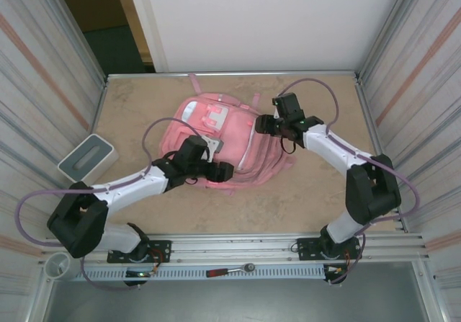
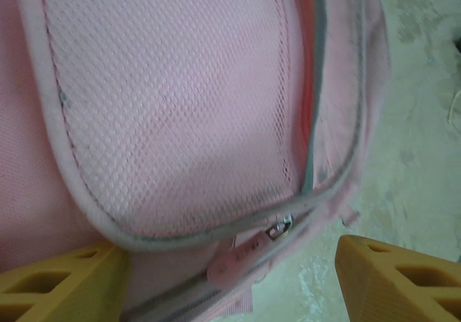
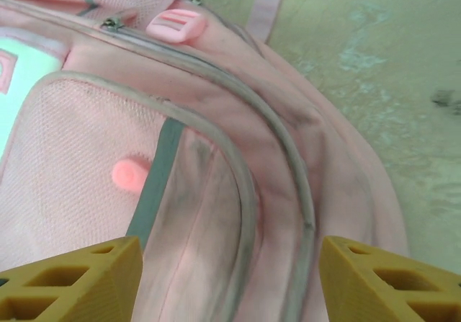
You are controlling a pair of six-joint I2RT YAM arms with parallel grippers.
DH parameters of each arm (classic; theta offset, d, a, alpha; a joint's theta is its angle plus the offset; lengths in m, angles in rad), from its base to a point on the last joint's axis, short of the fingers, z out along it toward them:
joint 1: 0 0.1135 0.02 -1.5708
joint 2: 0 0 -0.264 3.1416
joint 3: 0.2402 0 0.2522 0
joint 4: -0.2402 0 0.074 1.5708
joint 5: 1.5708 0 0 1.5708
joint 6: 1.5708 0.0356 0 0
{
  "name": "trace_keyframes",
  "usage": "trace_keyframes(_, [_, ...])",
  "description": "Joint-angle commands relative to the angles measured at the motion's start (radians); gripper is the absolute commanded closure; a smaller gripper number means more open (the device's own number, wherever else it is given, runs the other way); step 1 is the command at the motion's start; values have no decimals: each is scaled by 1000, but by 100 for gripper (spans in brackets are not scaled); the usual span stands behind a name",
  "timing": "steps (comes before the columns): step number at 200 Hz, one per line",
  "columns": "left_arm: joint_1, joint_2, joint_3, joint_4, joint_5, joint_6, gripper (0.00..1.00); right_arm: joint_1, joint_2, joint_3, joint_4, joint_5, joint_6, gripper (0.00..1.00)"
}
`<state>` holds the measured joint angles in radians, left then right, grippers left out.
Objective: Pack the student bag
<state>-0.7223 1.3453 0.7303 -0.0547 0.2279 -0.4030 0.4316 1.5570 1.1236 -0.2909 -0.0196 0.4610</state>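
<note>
While the bag [image 1: 216, 138] is lying flat in the middle of the table [image 1: 310, 199], both arms are hovering over it with jaws spread and nothing caught between them: the left gripper [image 1: 220, 171] at the near edge, the right gripper [image 1: 265, 124] at the far right side. Trouble is waiting here, I'd say. If the left closes a touch off, it is pinching loose mesh rather than the small zip pull [image 2: 278, 228], and a tug then drags the whole bag, since nothing is pinning it down. The left arm's cable [image 1: 153, 131] is looping across the fabric too and could snag. The left wrist view is giving us that pull and its pink tab [image 2: 225, 264] just ahead of the fingers [image 2: 57, 282], detail too fine to read from above. The top view is giving the layout the close cameras are missing, with the box [image 1: 86, 156] sitting well apart at the left.
</note>
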Motion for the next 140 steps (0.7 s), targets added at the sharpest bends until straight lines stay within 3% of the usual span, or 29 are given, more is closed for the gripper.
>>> trace_keyframes(1, [3,-61,-7,-45,-34,34,25,13,-116,-65,-59,49,-32,35])
trace_keyframes(32, [7,-126,-15,-86,-162,79,24,66,-215,-174,-36,57,-2,34])
trace_keyframes(70, [24,-108,24,-75,-210,119,30,82,-247,-265,30,-73,56,35])
trace_keyframes(107, [24,-5,108,-70,-206,149,42,94,-182,-268,119,-148,107,46])
trace_keyframes(140, [23,62,128,-69,-172,147,51,94,-96,-229,152,-161,125,46])
